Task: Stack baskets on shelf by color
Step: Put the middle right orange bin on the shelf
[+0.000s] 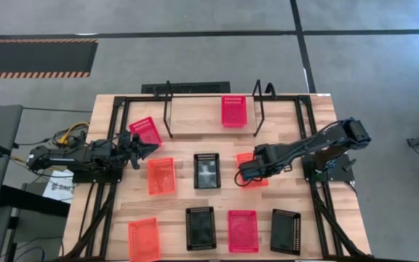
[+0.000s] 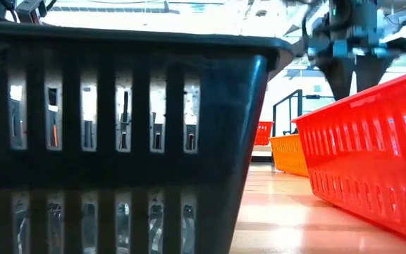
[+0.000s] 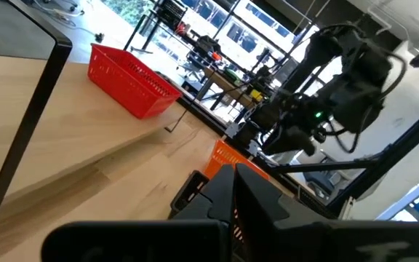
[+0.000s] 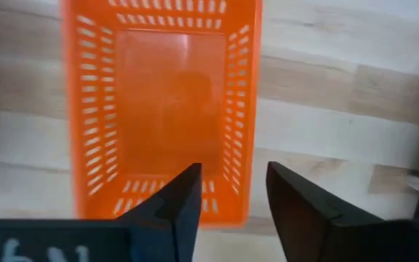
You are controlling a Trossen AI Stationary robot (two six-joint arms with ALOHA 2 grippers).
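Right hand (image 4: 231,191) over orange basket (image 4: 162,109) at surface centre-right, fingers spread apart astride near rim wall, gripping nothing visible. Basket empty: rectangular plastic, slotted mesh walls, smooth floor.

Left hand (image 1: 142,148) at 9 o'clock edge of surface (image 1: 188,113), closed, empty.

Shelf (image 1: 213,109) at 12 o'clock: black wire frame, looped upright ends; one red-pink basket (image 1: 233,110) on it, empty.

Other baskets scattered on pale wood planks, all empty: black one (image 1: 206,170) at centre, orange one (image 1: 161,176) beside it toward 9, four in row along 6 o'clock edge.

One basket (image 1: 233,110) on shelf (image 1: 213,109)
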